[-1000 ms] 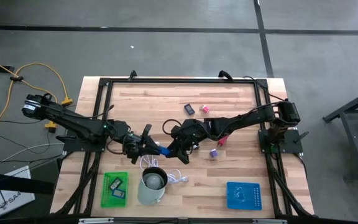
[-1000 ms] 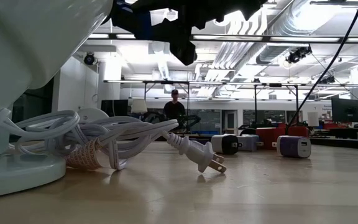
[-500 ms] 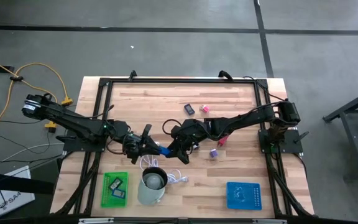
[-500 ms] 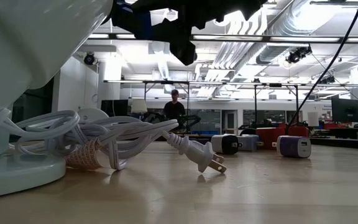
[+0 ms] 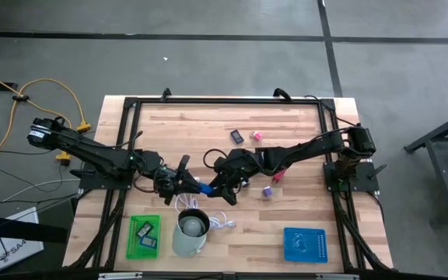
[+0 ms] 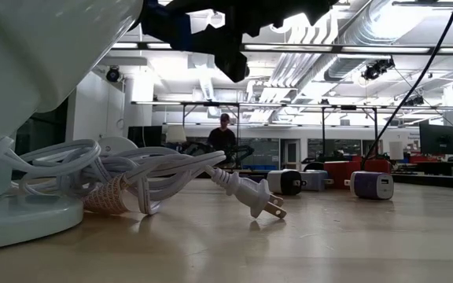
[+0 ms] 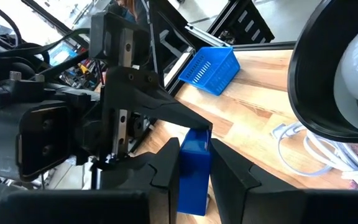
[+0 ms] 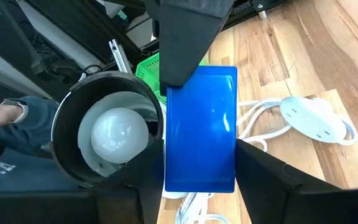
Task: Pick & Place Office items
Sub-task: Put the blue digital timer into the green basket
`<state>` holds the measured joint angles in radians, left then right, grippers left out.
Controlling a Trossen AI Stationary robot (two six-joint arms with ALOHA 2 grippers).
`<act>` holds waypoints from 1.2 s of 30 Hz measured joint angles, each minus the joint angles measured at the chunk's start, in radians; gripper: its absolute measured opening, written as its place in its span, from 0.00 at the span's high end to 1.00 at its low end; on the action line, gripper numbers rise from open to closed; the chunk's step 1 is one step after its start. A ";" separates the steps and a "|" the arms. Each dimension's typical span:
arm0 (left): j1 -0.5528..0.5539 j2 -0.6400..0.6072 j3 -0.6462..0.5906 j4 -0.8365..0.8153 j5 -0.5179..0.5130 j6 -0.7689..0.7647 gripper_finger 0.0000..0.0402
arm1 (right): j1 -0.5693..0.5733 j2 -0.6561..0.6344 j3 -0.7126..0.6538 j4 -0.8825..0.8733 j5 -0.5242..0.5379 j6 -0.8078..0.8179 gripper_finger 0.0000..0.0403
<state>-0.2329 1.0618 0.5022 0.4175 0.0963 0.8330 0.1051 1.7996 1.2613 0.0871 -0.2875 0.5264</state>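
A small blue block (image 5: 204, 187), one of the office items, hangs over the table's middle between my two grippers. My left gripper (image 5: 192, 183) reaches in from the table's left and is shut on it (image 7: 194, 180). My right gripper (image 5: 215, 187) comes from the right. Its two fingers (image 8: 263, 177) are open and stand close on either side of the block (image 8: 201, 124). Other office items lie on the wood behind: a dark one (image 5: 237, 137), a pink one (image 5: 257, 136), a red one (image 5: 277, 176) and a purple one (image 5: 267, 190). My left gripper pinches the blue block's two broad faces (image 7: 194, 158) between its two fingers, at the block's left end. The fingers lie roughly level and come from the table's left. The block is lifted clear of the table and sticks out toward the right gripper.
A pale lamp (image 5: 190, 232) stands just near of the grippers, with a coiled white cable and its plug (image 6: 250, 196) beside it. A green tray (image 5: 145, 236) with items sits near left and a blue tray (image 5: 305, 243) near right. A person stands far behind the table (image 6: 224, 137).
Both arms have stayed in place. My right gripper's fingers have parted a little around the blue block, which stays where it was in my left gripper.
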 joint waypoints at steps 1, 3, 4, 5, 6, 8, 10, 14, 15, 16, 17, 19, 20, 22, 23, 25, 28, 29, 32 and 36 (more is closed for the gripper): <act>0.000 0.000 0.000 -0.002 0.000 0.000 0.85 | 0.000 0.000 0.000 0.000 0.000 -0.002 0.56; 0.000 0.000 0.000 -0.002 0.000 0.000 0.85 | 0.000 0.000 0.000 0.001 0.000 -0.002 0.55; 0.000 0.000 0.000 -0.002 0.000 0.000 0.85 | 0.000 0.000 0.001 0.001 0.000 -0.002 0.55; 0.000 0.000 0.000 -0.002 0.000 0.000 0.85 | 0.000 0.000 0.001 0.001 0.000 -0.002 0.55; 0.000 0.000 0.000 -0.002 0.000 0.000 0.85 | 0.000 0.000 0.001 0.001 0.000 -0.002 0.55; 0.000 0.000 0.000 -0.002 0.000 0.000 0.85 | 0.000 0.000 0.001 0.001 0.000 -0.002 0.54; 0.000 0.000 0.000 -0.001 0.000 0.001 0.85 | 0.000 0.000 0.001 0.001 0.000 -0.002 0.54; 0.000 0.000 0.000 -0.001 0.000 0.003 0.85 | 0.000 0.000 0.001 0.001 0.000 -0.002 0.54; 0.000 0.000 0.000 0.000 0.000 0.003 0.85 | 0.000 0.000 0.001 0.001 0.000 -0.001 0.54; 0.000 0.000 0.000 0.000 0.000 0.004 0.85 | 0.000 0.000 0.001 0.001 0.000 -0.001 0.54; 0.000 0.000 0.000 0.000 0.000 0.004 0.85 | 0.000 0.000 0.001 0.000 0.000 -0.001 0.54; 0.000 0.000 0.000 0.002 0.000 0.004 0.85 | 0.000 0.000 0.001 0.000 0.000 -0.001 0.54; 0.000 0.000 0.000 0.002 0.000 0.004 0.85 | 0.000 0.000 0.001 0.000 0.000 -0.004 0.54; 0.000 0.000 0.000 0.002 0.000 0.004 0.85 | 0.000 0.000 0.001 0.000 -0.002 -0.009 0.54; 0.000 0.000 0.000 0.002 0.000 0.004 0.85 | 0.000 0.000 0.001 0.000 -0.003 -0.012 0.54; 0.000 0.000 0.000 0.002 0.000 0.004 0.85 | 0.000 0.000 0.001 0.000 -0.003 -0.020 0.54; 0.000 0.000 0.000 0.002 0.000 0.004 0.85 | 0.000 0.000 0.001 0.000 -0.003 -0.026 0.54; 0.000 0.000 0.000 0.002 0.000 0.004 0.85 | 0.000 0.000 0.001 0.000 -0.003 -0.028 0.54; 0.000 0.000 0.000 0.002 0.000 0.004 0.85 | 0.000 0.000 0.001 0.000 -0.003 -0.033 0.54; 0.000 0.000 0.000 0.002 0.000 0.004 0.85 | 0.000 0.000 0.001 0.000 -0.003 -0.033 0.54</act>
<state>-0.2329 1.0618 0.5022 0.4198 0.0964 0.8371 0.1051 1.7996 1.2621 0.0868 -0.2905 0.4931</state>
